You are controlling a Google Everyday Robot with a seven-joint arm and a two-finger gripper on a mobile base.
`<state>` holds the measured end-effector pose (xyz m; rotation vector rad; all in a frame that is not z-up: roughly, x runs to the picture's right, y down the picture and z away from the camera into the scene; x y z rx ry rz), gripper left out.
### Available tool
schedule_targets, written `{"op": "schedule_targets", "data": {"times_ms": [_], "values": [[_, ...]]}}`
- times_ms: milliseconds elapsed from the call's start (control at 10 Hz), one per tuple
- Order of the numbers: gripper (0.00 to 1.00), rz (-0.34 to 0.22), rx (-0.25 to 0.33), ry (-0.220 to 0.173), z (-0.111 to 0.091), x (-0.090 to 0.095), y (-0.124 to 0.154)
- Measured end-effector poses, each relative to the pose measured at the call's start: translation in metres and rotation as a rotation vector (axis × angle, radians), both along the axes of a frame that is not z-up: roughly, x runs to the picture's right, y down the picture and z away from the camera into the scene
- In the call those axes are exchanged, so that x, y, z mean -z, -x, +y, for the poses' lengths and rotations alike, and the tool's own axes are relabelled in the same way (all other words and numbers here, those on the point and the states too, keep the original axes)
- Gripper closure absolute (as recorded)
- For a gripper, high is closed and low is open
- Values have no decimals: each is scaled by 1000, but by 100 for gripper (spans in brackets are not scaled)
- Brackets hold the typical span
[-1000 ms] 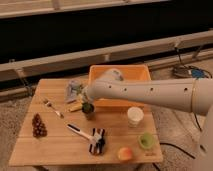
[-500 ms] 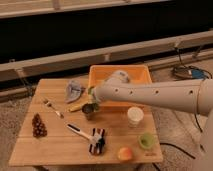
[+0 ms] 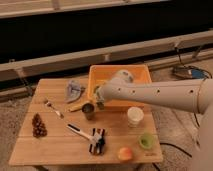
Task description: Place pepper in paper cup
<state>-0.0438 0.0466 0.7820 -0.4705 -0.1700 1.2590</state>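
Observation:
My gripper (image 3: pixel 98 99) is at the end of the white arm that reaches in from the right. It hangs at the front left corner of the orange bin (image 3: pixel 142 72), just above and right of a dark metallic cup (image 3: pixel 89 111). A small green bit, the pepper (image 3: pixel 95 90), shows at the gripper, which looks shut on it and holds it off the table. The off-white paper cup (image 3: pixel 135 116) stands upright on the table, to the right of the gripper and nearer the front edge.
A light-green cup (image 3: pixel 146 140) and a peach-coloured fruit (image 3: pixel 124 153) are at the front right. A brush (image 3: pixel 80 131), a dark cluster (image 3: pixel 38 125), a utensil (image 3: pixel 52 107), a banana (image 3: pixel 77 106) and a grey cloth (image 3: pixel 74 90) lie on the left half.
The gripper has come down from beside the dark cup and shifted slightly right toward the bin's front corner, with the green pepper.

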Motion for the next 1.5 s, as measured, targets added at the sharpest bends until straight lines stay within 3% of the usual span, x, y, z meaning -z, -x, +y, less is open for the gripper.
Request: {"op": "schedule_targets", "data": {"times_ms": [600,800,1000,1100,1500], "values": [[100,1,2,0,1,-1,0],[100,3,4,-46,-4,3,-10],[100,14,-6,-86,-4,8,-34],[100,30,-22,-109,-1,12,-59],[100,102,-121,-157,0,15,-135]]}}
